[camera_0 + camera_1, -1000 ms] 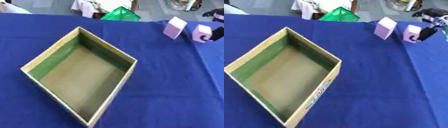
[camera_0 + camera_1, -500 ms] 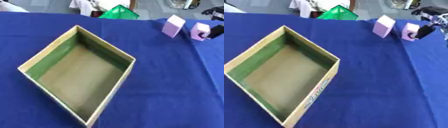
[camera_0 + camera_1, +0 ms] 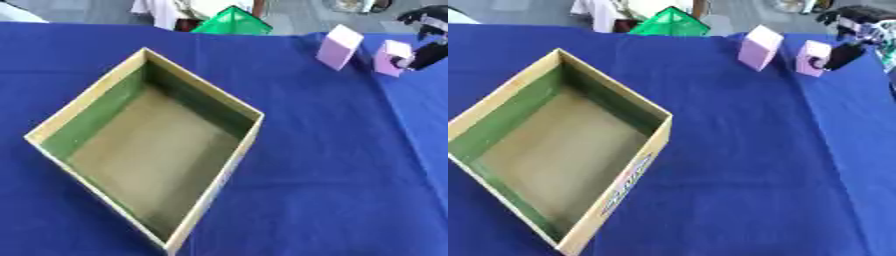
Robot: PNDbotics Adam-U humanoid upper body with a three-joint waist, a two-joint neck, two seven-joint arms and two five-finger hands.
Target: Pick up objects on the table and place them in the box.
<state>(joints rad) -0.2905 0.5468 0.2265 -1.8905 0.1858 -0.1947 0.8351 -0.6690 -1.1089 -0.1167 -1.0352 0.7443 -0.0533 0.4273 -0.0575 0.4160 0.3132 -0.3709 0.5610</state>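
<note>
Surface: a table under a dark blue cloth (image 3: pixel 737 165), which fills nearly the whole view.
Box: an open cardboard box (image 3: pixel 249 131) lies on the left half of the table, turned so one corner points to the far edge and one to the near edge. Its inner walls are green, its floor is plain brown, and nothing lies in it. A printed label shows on its outer right wall in the right eye view.
Pink blocks: two small pale pink boxes stand near the far right corner of the table, well apart from the cardboard box. The larger pink block (image 3: pixel 759 47) stands tilted just to the left of the smaller one, with a narrow strip of cloth between them.
Smaller pink block (image 3: pixel 813 58): upright, just beside the right edge, with a dark spot on the face turned to the right.
Right hand (image 3: pixel 846 50): black, coming in from the upper right corner, with dark fingers against the right face of the smaller pink block. Whether they clasp it or only touch it cannot be told.
Left hand: in neither view.
Green object (image 3: pixel 233 22): a bright green, pointed shape at the far edge of the table, beyond the cardboard box.
</note>
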